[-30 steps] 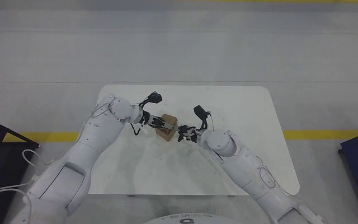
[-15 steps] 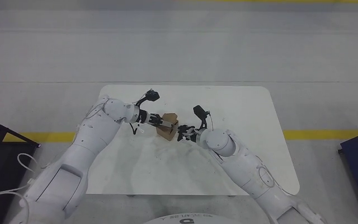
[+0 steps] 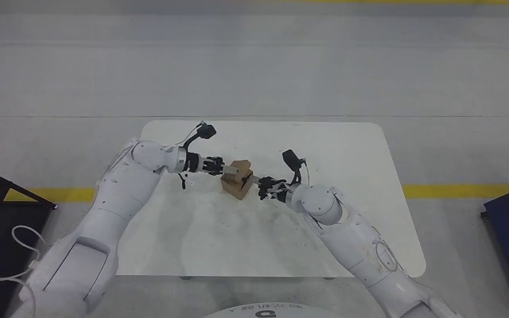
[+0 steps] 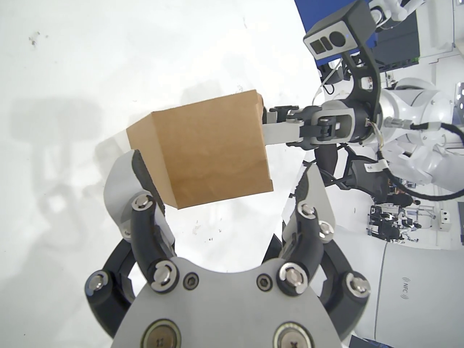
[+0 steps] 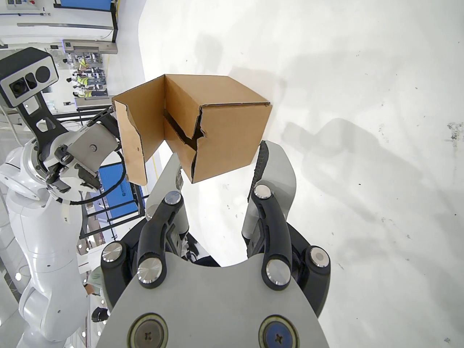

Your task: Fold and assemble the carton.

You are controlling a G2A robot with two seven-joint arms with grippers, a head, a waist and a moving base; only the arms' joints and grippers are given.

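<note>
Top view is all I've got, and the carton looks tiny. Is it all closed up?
Observer: No. One flap of the carton sticks out open, on the side by the left gripper.
Operator: Is that gripper squeezing it?
Observer: No, its jaws are open; one pad sits by a carton corner, the other clear.
Operator: And the other flaps?
Observer: Folded in, with a dark gap between them.
</note>
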